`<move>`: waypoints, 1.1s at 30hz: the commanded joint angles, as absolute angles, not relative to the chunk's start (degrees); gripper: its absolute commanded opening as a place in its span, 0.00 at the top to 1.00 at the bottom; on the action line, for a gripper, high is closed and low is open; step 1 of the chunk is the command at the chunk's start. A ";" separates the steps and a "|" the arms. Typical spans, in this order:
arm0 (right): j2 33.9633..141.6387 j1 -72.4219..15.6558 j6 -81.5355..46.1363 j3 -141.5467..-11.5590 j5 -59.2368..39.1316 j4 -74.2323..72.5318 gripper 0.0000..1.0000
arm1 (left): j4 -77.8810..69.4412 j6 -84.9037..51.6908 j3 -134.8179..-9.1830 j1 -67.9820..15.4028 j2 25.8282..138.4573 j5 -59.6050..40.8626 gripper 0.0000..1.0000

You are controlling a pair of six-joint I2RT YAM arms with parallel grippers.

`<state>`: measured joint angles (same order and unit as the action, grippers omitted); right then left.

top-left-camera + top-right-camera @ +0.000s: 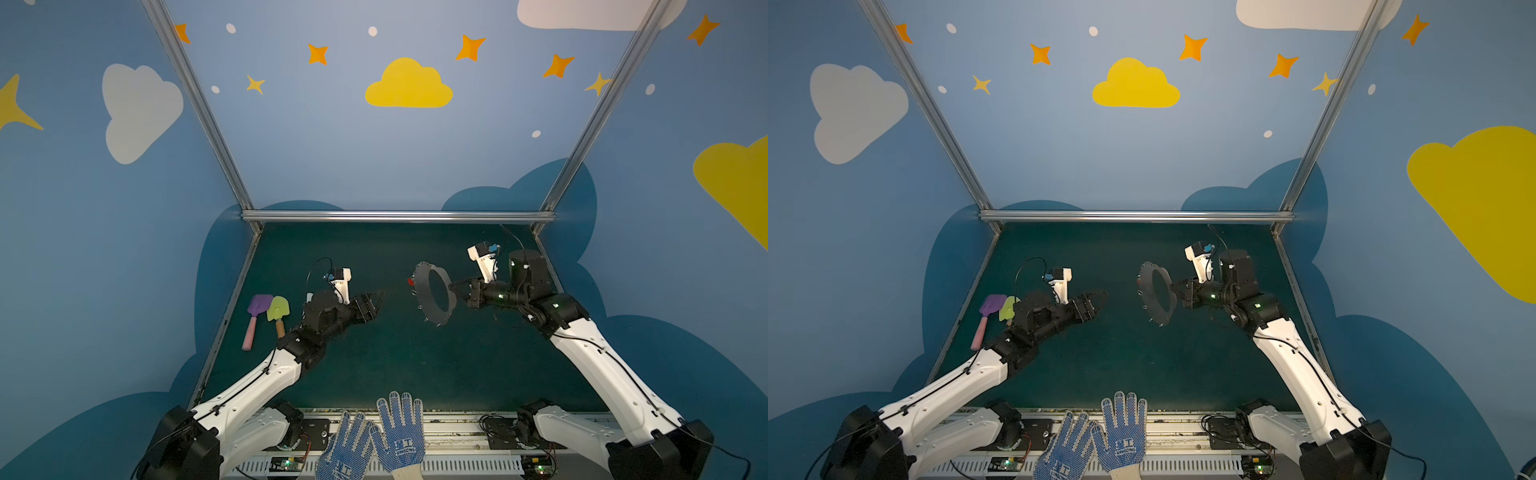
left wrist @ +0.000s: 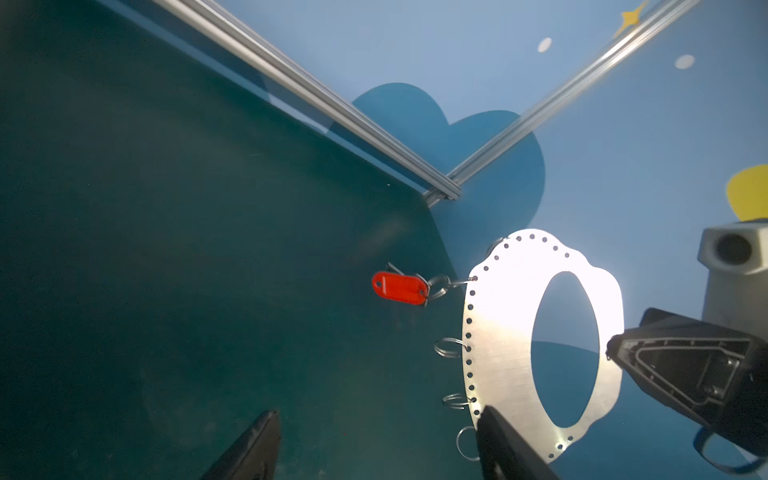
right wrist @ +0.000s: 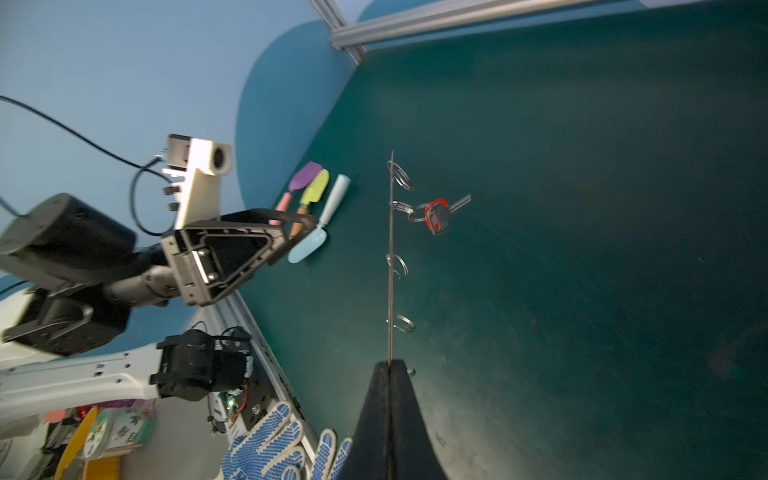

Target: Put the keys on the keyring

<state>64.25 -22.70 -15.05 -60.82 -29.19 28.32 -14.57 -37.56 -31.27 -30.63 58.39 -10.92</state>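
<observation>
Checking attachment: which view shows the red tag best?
Left wrist: the tag is large, face-on, linked by rings to the plate. Right wrist shows it smaller, tilted; in a top view, a red speck.

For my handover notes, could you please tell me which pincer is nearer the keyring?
Right: the right pincer grips the keyring by its rim; the left pincer hangs open, apart from it.

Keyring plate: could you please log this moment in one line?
right gripper: shut on grey metal keyring plate | red-tagged silver key: hangs on rim ring | left gripper: open, empty
</observation>
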 commanded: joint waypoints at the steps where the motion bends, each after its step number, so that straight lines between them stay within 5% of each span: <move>1: 67.09 -22.86 -11.27 -64.46 -23.99 35.61 1.00 | -8.61 -37.62 -32.79 -30.43 57.78 -5.13 0.24; 8: 75.16 -26.74 -8.39 -71.44 -20.82 41.66 1.00 | -6.15 -37.28 -34.63 -30.28 58.98 -4.31 0.21; 18: 85.01 -32.78 -15.06 -71.94 -29.40 25.31 1.00 | -5.89 -37.53 -34.98 -29.88 58.23 -4.48 0.20; 33: 98.10 -24.86 -22.52 -63.29 -32.42 10.75 1.00 | -5.74 -38.41 -35.74 -29.74 59.27 -6.67 0.19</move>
<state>98.26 -26.24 -21.28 -65.17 -31.40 13.91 -5.98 -38.17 -33.65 -30.00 58.61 -5.85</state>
